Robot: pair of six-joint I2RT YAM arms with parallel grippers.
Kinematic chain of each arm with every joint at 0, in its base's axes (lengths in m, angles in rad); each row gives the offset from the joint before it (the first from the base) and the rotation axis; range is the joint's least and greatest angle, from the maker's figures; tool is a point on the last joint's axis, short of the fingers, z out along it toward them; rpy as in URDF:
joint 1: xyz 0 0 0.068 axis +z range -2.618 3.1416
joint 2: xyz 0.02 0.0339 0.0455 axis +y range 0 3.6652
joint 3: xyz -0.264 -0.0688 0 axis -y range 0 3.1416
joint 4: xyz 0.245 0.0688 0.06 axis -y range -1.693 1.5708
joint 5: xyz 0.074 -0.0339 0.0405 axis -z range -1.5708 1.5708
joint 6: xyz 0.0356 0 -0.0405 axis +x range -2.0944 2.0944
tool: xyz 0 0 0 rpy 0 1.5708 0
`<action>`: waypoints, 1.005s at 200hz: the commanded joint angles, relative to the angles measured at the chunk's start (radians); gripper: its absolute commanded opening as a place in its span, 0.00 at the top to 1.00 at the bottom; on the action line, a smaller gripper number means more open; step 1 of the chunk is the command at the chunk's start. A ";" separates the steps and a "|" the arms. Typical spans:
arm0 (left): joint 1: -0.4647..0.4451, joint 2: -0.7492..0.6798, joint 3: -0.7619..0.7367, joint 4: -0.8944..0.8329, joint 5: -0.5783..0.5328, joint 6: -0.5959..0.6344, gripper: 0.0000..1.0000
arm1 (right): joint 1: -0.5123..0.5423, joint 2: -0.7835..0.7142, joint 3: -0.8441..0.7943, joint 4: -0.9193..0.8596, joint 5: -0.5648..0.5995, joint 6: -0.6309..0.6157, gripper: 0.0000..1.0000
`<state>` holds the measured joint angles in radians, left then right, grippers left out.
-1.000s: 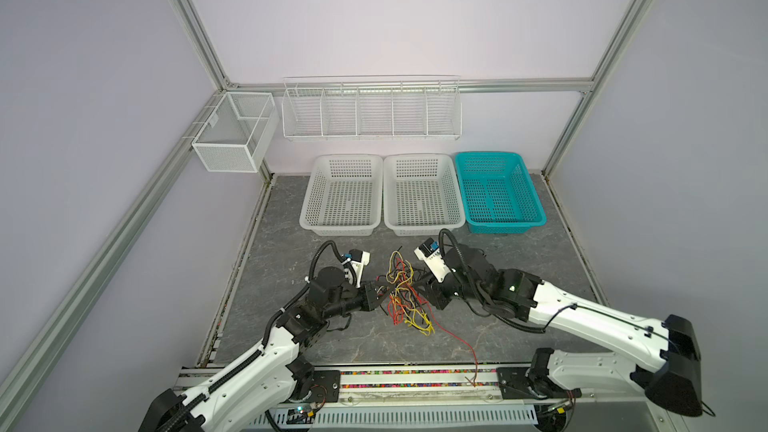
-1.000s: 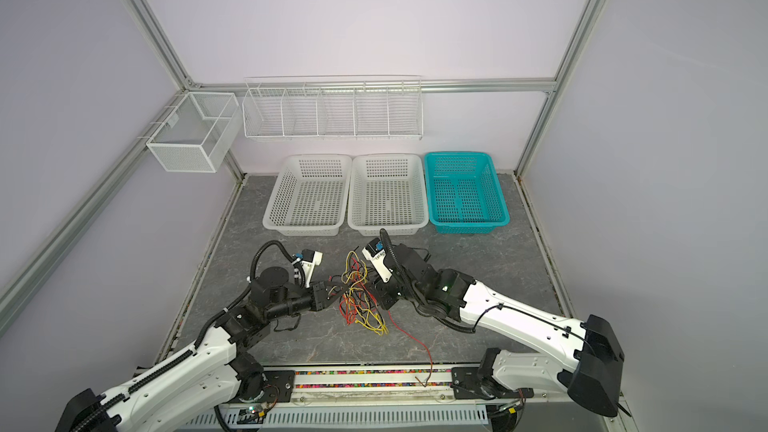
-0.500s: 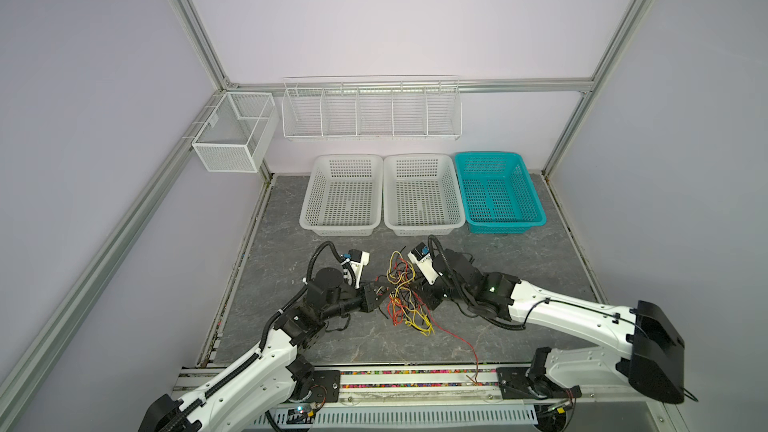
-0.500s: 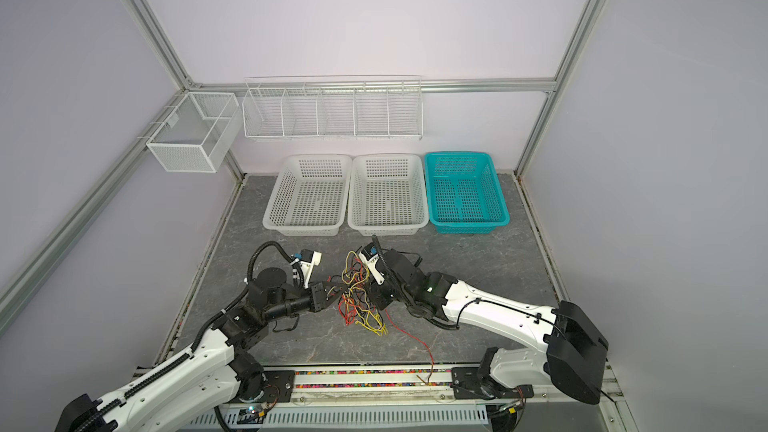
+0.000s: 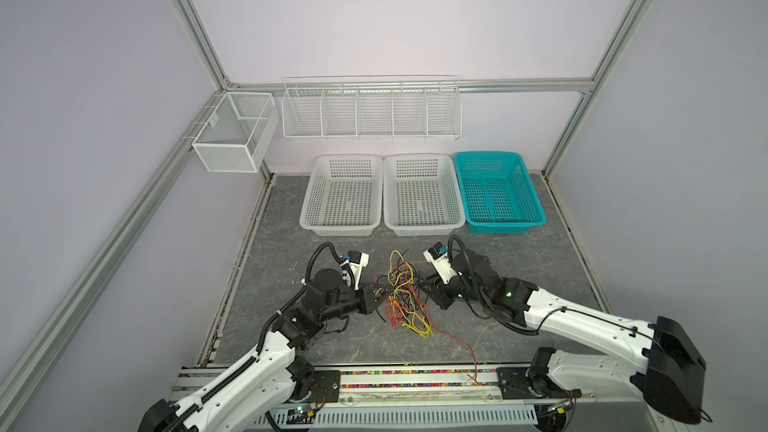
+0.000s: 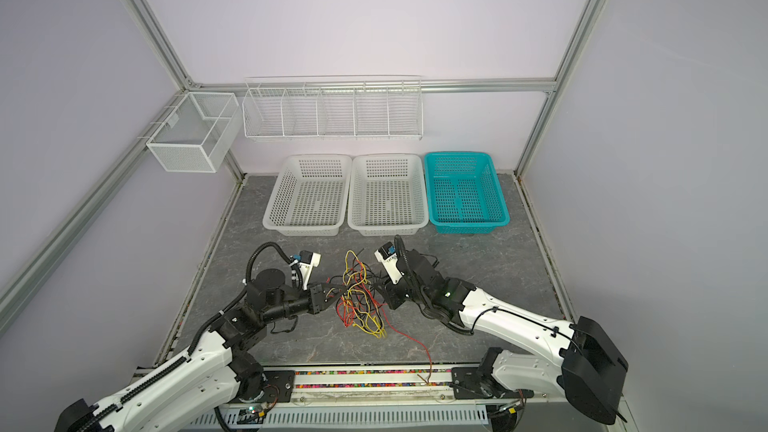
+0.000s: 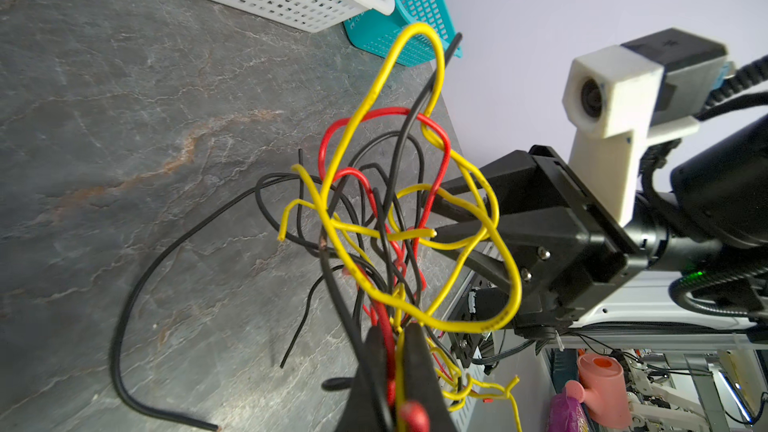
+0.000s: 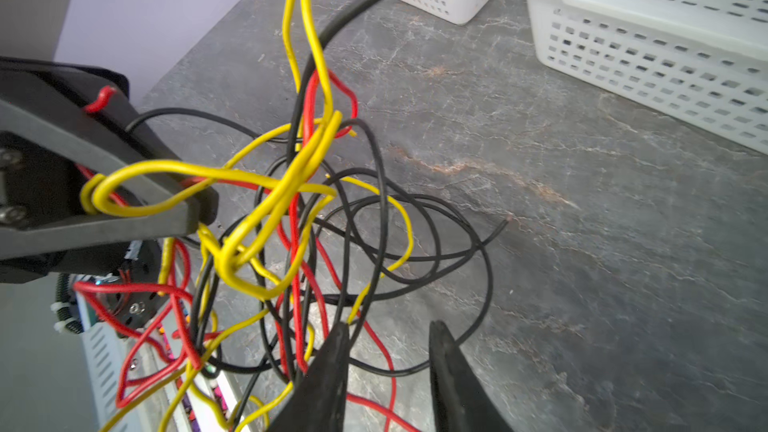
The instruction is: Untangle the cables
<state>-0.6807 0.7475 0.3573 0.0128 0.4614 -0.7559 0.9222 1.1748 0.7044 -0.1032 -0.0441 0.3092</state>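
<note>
The cables (image 5: 401, 297) (image 6: 359, 297) are a knot of thin red, yellow and black wires on the dark stone-patterned floor, between my two grippers. My left gripper (image 5: 380, 290) (image 6: 332, 290) (image 7: 392, 334) is shut on red and yellow strands at the knot's left side, lifting them slightly. My right gripper (image 5: 424, 284) (image 6: 380, 284) (image 8: 386, 326) is open at the knot's right side. A black loop and a red strand cross the gap between its fingers, and neither is pinched. One long red strand (image 5: 461, 342) trails toward the front rail.
Two white baskets (image 5: 340, 226) (image 5: 424, 228) and a teal basket (image 5: 505, 224) stand in a row behind the knot. A wire rack (image 5: 372, 135) and a mesh box (image 5: 226, 155) hang on the walls. The front rail (image 5: 415, 384) lies close behind the arms.
The right gripper nudged in toward the knot, then drew back a little to the right, with its jaws narrowing and widening again. The left gripper stayed shut in place.
</note>
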 commanded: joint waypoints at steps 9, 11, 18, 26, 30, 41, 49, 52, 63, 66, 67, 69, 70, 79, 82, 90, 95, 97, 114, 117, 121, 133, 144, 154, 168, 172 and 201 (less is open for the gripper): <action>0.004 -0.015 0.048 0.019 0.009 0.010 1.00 | -0.002 0.036 -0.031 0.132 -0.086 0.053 0.64; 0.004 -0.016 0.048 0.018 0.009 0.010 1.00 | -0.001 0.040 -0.029 0.137 -0.086 0.056 0.64; 0.004 -0.018 0.048 0.016 0.010 0.009 1.00 | -0.001 0.055 -0.027 0.149 -0.081 0.063 0.64; 0.004 -0.021 0.048 0.015 0.011 0.009 1.00 | -0.002 0.070 -0.022 0.157 -0.069 0.068 0.65; 0.004 -0.022 0.048 0.014 0.011 0.009 1.00 | -0.001 0.076 -0.019 0.158 -0.064 0.068 0.66; 0.003 -0.026 0.047 0.011 0.012 0.008 1.00 | -0.001 0.092 -0.012 0.158 -0.032 0.075 0.71; 0.004 -0.029 0.045 0.006 0.014 0.008 1.00 | -0.001 0.100 -0.001 0.152 -0.012 0.076 0.76; 0.004 -0.030 0.045 0.005 0.014 0.009 1.00 | -0.002 0.102 0.003 0.147 -0.001 0.075 0.78; 0.004 -0.034 0.043 -0.008 0.010 0.013 1.00 | -0.002 0.100 0.023 0.113 0.046 0.073 0.86; 0.004 -0.036 0.043 -0.013 0.008 0.015 1.00 | -0.001 0.097 0.029 0.102 0.059 0.071 0.87; 0.004 -0.036 0.043 -0.014 0.008 0.017 1.00 | -0.001 0.095 0.030 0.098 0.063 0.070 0.88; 0.004 -0.038 0.042 -0.017 0.007 0.017 1.00 | -0.002 0.093 0.035 0.089 0.074 0.068 0.89; 0.004 -0.038 0.043 -0.019 0.007 0.018 1.00 | -0.002 0.091 0.036 0.085 0.079 0.066 0.90; 0.004 -0.041 0.042 -0.035 -0.001 0.025 1.00 | -0.002 0.071 0.056 0.033 0.138 0.056 0.93; 0.004 -0.041 0.041 -0.041 -0.004 0.028 1.00 | -0.003 0.062 0.062 0.016 0.156 0.054 0.93; 0.004 -0.042 0.039 -0.059 -0.014 0.034 1.00 | -0.007 0.035 0.075 -0.023 0.199 0.041 0.93; 0.003 -0.041 0.037 -0.069 -0.020 0.038 1.00 | -0.012 0.016 0.083 -0.046 0.218 0.030 0.93; 0.004 -0.042 0.035 -0.071 -0.025 0.039 1.00 | -0.014 0.008 0.087 -0.056 0.227 0.027 0.93; 0.004 -0.029 0.031 -0.109 -0.058 0.051 1.00 | -0.044 -0.054 0.127 -0.148 0.273 0.003 0.93; 0.004 -0.026 0.030 -0.114 -0.063 0.053 1.00 | -0.050 -0.064 0.133 -0.161 0.273 -0.003 0.93; 0.004 -0.021 0.027 -0.121 -0.069 0.056 1.00 | -0.060 -0.076 0.143 -0.181 0.275 -0.010 0.93; 0.004 -0.001 0.026 -0.139 -0.087 0.061 1.00 | -0.082 -0.115 0.168 -0.227 0.289 -0.027 0.93; 0.004 0.030 0.024 -0.146 -0.099 0.065 1.00 | -0.103 -0.146 0.201 -0.262 0.285 -0.044 0.93; 0.004 0.051 0.022 -0.146 -0.106 0.066 1.00 | -0.120 -0.170 0.225 -0.294 0.291 -0.056 0.93; 0.004 0.072 0.022 -0.148 -0.113 0.069 1.00 | -0.143 -0.201 0.270 -0.340 0.292 -0.081 0.93; 0.004 0.076 0.022 -0.150 -0.117 0.071 1.00 | -0.151 -0.208 0.284 -0.358 0.296 -0.088 0.93; 0.004 0.110 0.035 -0.188 -0.168 0.090 1.00 | -0.194 -0.250 0.405 -0.457 0.320 -0.136 0.93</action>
<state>-0.6853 0.8284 0.3920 -0.0383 0.3962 -0.6899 0.7895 0.9947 0.9871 -0.4973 0.1432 0.2325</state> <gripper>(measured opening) 0.061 0.071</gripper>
